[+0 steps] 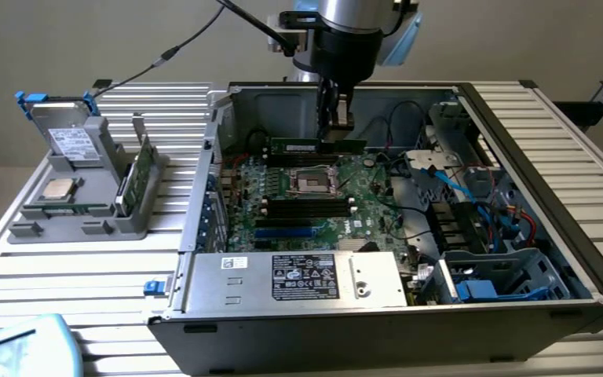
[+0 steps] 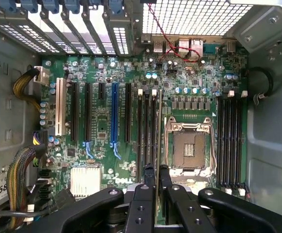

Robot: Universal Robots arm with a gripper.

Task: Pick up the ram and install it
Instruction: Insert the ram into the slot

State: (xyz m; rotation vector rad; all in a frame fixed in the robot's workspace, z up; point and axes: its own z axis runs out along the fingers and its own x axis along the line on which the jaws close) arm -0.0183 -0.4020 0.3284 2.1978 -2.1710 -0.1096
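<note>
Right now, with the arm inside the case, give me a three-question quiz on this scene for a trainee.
1. True or false: the hand is shut on the ram.
2. Pick one. The ram is held A) flat, chips facing up; B) on edge, running along the black slots; C) on end, pointing straight down.
3. Fill in: the square silver processor chip lies outside the case, and the processor socket is ___.
Key: 1 true; 2 B; 3 empty.
</note>
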